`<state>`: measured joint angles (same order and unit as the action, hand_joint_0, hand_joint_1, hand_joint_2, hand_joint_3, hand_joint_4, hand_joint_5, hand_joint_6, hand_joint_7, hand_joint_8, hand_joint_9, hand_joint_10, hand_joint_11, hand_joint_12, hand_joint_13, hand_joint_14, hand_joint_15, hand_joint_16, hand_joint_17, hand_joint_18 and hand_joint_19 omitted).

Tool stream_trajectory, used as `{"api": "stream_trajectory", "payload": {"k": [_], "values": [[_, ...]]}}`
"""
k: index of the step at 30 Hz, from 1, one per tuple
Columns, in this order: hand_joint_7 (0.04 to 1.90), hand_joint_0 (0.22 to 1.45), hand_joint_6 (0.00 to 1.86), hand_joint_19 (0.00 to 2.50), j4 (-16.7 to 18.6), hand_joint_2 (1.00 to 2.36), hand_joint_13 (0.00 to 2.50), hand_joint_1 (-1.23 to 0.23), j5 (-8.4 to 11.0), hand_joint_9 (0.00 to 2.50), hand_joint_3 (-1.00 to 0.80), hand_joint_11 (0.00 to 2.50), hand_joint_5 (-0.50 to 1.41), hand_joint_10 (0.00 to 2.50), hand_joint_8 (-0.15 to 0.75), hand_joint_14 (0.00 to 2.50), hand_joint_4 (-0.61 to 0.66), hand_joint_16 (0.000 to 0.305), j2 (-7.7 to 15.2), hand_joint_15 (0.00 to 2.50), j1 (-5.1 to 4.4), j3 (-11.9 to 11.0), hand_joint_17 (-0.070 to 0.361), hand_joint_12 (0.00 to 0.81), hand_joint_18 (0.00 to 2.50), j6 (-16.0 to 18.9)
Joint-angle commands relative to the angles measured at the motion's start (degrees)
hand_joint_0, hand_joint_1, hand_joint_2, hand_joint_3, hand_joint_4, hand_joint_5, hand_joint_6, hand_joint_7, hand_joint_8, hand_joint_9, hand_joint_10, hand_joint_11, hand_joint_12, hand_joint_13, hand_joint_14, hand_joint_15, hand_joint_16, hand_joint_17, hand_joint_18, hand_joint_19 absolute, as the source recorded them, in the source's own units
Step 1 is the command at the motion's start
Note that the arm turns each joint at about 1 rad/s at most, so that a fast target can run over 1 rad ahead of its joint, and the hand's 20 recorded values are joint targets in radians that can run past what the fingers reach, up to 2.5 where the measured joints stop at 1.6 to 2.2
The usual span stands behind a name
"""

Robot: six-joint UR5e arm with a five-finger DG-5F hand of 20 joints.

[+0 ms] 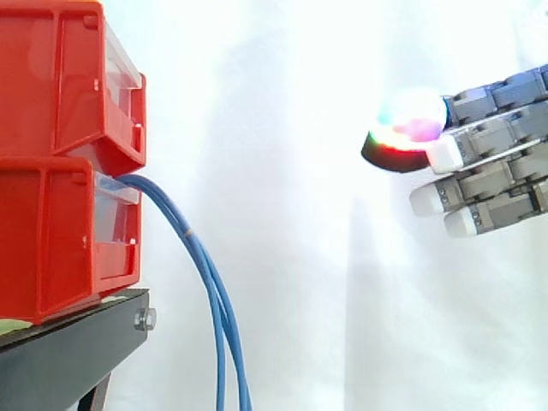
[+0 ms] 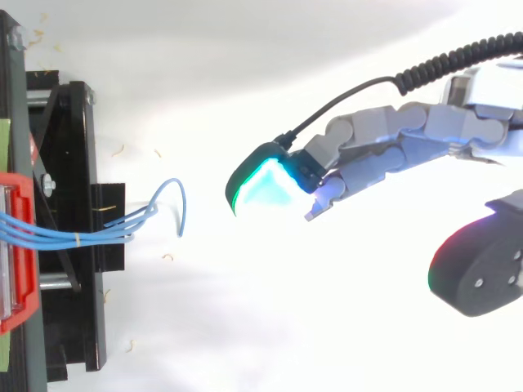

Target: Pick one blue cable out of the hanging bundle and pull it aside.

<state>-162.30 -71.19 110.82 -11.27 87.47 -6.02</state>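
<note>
A bundle of thin blue cables (image 1: 202,272) comes out between the two stacked red bins (image 1: 64,163) and hangs down past the black stand. From above, the blue cables (image 2: 98,227) fan out of the bin, and one loops outward toward the hand. My hand (image 1: 488,167) reaches in from the right, well clear of the cables, fingers held straight toward the bins with nothing between them. In the top view the hand (image 2: 384,147) shows a fingertip pad (image 2: 265,189) glowing cyan, a wide gap away from the cable loop (image 2: 176,200).
The black stand (image 1: 73,351) carries the bins at the left. A white curtain fills the background between the cables and the hand. A dark rounded robot part (image 2: 478,265) sits at the lower right of the top view.
</note>
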Motion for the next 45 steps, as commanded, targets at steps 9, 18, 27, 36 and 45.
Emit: {"api": "stream_trajectory", "payload": {"k": [9, 18, 27, 36, 45], "values": [[0.67, 0.44, 0.5, 0.0, 3.3, 1.0, 0.35, -0.45, 3.86, 0.46, -0.5, 0.09, -0.23, 0.0, 0.323, 0.0, 0.29, 0.039, 1.85, 0.07, -0.5, -0.02, 0.088, 0.329, 0.15, -4.18], [0.67, 0.45, 0.5, 0.0, -0.3, 1.0, 0.34, -0.48, 8.26, 0.46, -0.5, 0.09, -0.23, 0.0, 0.32, 0.0, 0.28, 0.037, 4.23, 0.07, -1.47, 0.07, 0.083, 0.32, 0.13, -6.2], [0.68, 0.48, 0.5, 0.0, 0.23, 1.0, 0.36, -0.51, 10.02, 0.51, -0.5, 0.1, -0.21, 0.0, 0.318, 0.0, 0.31, 0.035, 6.6, 0.08, -1.91, -0.02, 0.078, 0.309, 0.14, -6.29], [0.69, 0.48, 0.5, 0.0, 7.08, 1.0, 0.38, -0.52, 11.16, 0.57, -0.5, 0.13, -0.2, 0.0, 0.327, 0.0, 0.33, 0.034, 9.76, 0.09, -2.09, 0.07, 0.077, 0.316, 0.14, -6.29], [0.77, 0.44, 0.5, 0.24, 12.18, 1.0, 0.49, -0.58, 12.04, 0.51, -0.5, 0.98, -0.21, 0.01, 0.338, 0.01, 0.26, 0.071, 10.73, 0.47, -2.17, -0.02, 0.161, 0.397, 0.36, -9.89]]}}
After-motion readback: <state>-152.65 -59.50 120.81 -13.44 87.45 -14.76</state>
